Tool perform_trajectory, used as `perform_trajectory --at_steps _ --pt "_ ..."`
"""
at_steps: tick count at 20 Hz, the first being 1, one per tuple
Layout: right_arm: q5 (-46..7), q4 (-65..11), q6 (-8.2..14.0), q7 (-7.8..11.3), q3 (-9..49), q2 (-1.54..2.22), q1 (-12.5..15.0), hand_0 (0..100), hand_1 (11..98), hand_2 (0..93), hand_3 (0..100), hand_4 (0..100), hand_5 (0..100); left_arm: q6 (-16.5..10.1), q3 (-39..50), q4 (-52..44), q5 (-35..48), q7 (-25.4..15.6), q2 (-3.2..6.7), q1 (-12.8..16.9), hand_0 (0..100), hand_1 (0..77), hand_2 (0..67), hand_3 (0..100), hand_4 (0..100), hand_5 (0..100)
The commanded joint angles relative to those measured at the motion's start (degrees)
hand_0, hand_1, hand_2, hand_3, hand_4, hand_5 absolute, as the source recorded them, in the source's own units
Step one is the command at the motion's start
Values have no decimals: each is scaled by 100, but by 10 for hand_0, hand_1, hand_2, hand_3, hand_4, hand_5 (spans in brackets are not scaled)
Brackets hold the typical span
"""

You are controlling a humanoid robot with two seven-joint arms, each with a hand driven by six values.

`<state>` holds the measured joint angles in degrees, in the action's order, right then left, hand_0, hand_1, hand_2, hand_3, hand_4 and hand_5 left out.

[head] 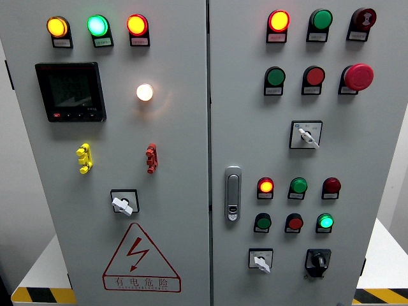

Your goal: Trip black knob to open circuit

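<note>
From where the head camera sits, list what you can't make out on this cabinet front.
- Robot hands: neither shows in the head view.
- Black knob: its position markings are too small to read.
- Small labels under the lamps, e.g. below the lit green lamp: print too small.
- Black meter: screen dim, no reading legible.
- Warning triangle: its lower text is barely legible.
- Cabinet bottom: cut off by the lower edge.

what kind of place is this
Likely an electrical room or training lab: a grey control cabinet carries indicator lamps, a red emergency stop button, a black knob and a high-voltage warning triangle.
</note>
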<state>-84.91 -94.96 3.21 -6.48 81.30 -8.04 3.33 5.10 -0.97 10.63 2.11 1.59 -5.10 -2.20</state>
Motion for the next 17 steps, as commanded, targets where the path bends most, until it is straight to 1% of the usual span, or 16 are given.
perform_trajectory --at_steps 1,3,5,6,7,8,9,10,11,12,14,17 --pt "1 4 4 -3 0 4 36 971 435 18 257 122 313 0 9 0 0 0 0 0 0 0 195 263 97 86" --pt "1 22 4 6 -9 4 44 957 437 18 257 121 304 0 9 0 0 0 0 0 0 0 195 263 97 86" --pt "1 57 4 76 -9 4 97 950 438 17 256 120 297 0 9 0 0 0 0 0 0 0 195 263 97 86" --pt "1 65 4 94 -17 13 106 945 440 17 254 118 292 0 9 0 0 0 0 0 0 0 195 263 97 86" --pt "1 66 4 94 -44 4 97 943 440 17 247 115 287 0 9 0 0 0 0 0 0 0 195 263 97 86" --pt "1 57 4 94 -96 4 97 939 442 17 238 112 282 0 9 0 0 0 0 0 0 0 195 263 97 86" --pt "1 39 4 94 -105 13 106 935 442 17 233 111 281 0 9 0 0 0 0 0 0 0 195 263 97 86" --pt "1 13 4 94 -105 4 106 934 443 16 231 111 280 0 9 0 0 0 0 0 0 0 195 263 97 86" --pt "1 13 13 102 -114 13 106 930 444 16 230 111 279 0 9 0 0 0 0 0 0 0 195 263 97 86" --pt "1 4 22 94 -123 13 106 927 445 16 229 111 279 0 9 0 0 0 0 0 0 0 195 263 97 86" --pt "1 30 13 94 -158 30 45 922 446 17 232 114 284 0 9 0 0 0 0 0 0 0 195 263 97 86" --pt "-8 74 22 76 -228 30 -122 914 448 18 243 122 288 0 9 0 0 0 0 0 0 0 195 263 97 86"
